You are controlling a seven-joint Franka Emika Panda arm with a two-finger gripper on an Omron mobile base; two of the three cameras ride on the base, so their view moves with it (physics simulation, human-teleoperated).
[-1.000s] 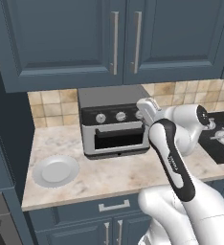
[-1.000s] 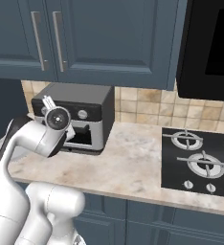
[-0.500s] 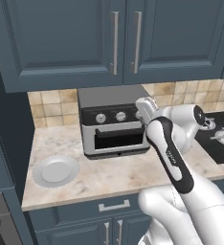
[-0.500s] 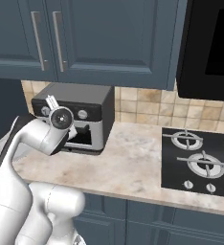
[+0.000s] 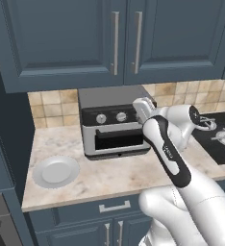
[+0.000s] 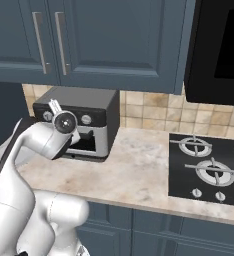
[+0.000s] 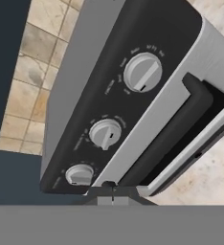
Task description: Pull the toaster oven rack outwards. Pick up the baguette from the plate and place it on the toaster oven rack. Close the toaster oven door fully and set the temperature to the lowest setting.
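The end effector (image 7: 112, 187) was fully closed, gripping nothing, right in front of the black control strip of the toaster oven (image 5: 109, 98). The oven stood on the counter (image 5: 109, 175); the plate (image 5: 56, 171) lay bare at its left.

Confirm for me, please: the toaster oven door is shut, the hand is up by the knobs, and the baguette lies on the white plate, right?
Not quite: the plate is bare in the left base view, with no baguette on it. The rest holds: the toaster oven door is shut and the hand is at the knobs.
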